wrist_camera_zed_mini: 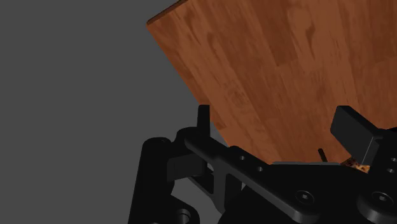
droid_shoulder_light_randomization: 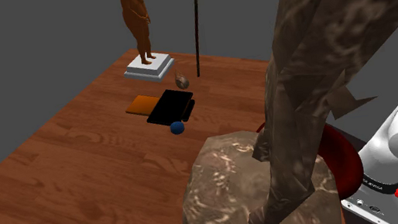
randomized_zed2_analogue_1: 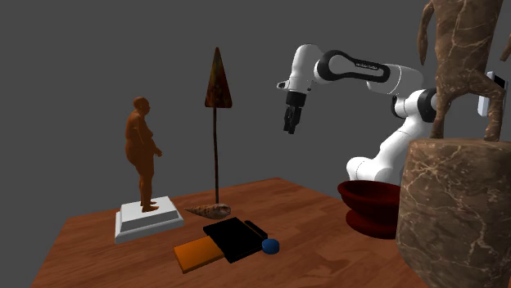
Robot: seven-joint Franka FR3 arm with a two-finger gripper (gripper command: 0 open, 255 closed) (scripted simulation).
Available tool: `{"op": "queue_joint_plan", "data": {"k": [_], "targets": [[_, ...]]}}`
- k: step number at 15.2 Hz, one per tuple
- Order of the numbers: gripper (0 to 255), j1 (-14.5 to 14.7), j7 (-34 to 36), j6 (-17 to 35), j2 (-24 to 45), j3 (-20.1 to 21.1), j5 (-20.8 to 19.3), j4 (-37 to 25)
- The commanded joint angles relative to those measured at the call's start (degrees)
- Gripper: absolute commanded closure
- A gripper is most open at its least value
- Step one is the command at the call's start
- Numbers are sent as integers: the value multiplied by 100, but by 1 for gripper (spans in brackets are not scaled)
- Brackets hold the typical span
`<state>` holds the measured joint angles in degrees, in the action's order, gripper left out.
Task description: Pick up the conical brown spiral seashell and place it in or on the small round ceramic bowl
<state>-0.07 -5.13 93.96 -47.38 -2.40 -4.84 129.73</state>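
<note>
Staging: all-black gripper (randomized_zed2_analogue_1: 291,121) is hovering high, likely for clearance.
Conical brown seashell (randomized_zed2_analogue_1: 209,211) is lying by the wooden floor's (randomized_zed2_analogue_1: 327,237) far edge, small blue ball (randomized_zed2_analogue_1: 270,245) nearby; claw state: cannot tell.

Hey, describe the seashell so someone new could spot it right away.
Find the brown human figure on its white plinth on the wooden table. Beside the plinth, at the foot of the thin dark pole, lies the seashell. It is small, tapered and mottled brown, unlike the flat black slab, orange slab and blue ball.
</note>
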Motion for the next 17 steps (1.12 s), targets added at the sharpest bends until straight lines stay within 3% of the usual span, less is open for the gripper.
{"op": "queue_joint_plan", "data": {"k": [1,10,17], "targets": [[0,0,0,0,0,0,0,0],[0,-6,1581,562,1330,1119,302,-396],[0,-72,2834,823,2726,1893,196,-1195]]}}
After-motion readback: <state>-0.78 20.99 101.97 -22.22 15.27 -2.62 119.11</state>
